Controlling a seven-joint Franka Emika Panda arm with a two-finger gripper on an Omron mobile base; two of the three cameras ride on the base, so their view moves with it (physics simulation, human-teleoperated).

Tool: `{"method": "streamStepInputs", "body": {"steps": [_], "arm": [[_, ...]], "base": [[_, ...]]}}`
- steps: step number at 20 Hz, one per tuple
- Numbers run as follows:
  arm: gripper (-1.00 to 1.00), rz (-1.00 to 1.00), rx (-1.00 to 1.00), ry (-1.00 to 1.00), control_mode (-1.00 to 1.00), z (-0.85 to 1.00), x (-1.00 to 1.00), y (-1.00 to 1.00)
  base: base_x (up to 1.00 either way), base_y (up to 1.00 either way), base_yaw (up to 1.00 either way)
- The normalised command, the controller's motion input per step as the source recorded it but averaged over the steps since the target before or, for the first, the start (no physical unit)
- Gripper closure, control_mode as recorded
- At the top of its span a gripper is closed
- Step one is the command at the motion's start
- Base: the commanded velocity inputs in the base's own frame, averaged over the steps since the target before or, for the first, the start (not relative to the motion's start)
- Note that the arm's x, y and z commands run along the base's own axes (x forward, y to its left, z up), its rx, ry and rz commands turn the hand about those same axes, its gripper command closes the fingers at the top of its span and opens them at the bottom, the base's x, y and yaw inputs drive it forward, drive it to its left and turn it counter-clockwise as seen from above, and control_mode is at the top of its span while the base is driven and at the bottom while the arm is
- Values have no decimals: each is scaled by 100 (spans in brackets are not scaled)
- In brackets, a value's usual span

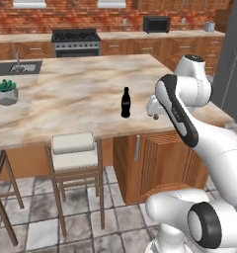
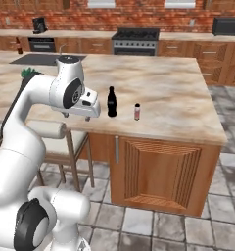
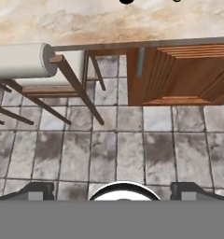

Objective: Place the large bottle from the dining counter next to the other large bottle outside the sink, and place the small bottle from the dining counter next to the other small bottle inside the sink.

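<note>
Fingers [image 3: 112,191] apart, large bottle [image 2: 111,102] beside

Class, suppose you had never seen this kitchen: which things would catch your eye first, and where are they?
The white robot arm arches up in the foreground, its hand hanging at the near edge of the dining counter. On that marbled top the large bottle stands upright near the front edge, with the small bottle apart to its right. A cushioned stool stands at the counter's near side, over grey floor tiles.

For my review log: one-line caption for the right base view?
Arm beside large bottle and small bottle on dining counter.
</note>
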Motion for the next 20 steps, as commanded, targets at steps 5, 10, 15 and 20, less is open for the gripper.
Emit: {"method": "streamStepInputs", "body": {"steps": [5,10,15,20], "arm": [[-100,0,0,0,100,0,0,0],[-100,0,0,0,100,0,0,0],[-100,0,0,0,100,0,0,0],[-100,0,0,0,100,0,0,0]], "base": [[41,0,-2],[43,0,-2],[43,0,-2],[46,0,-2]]}}
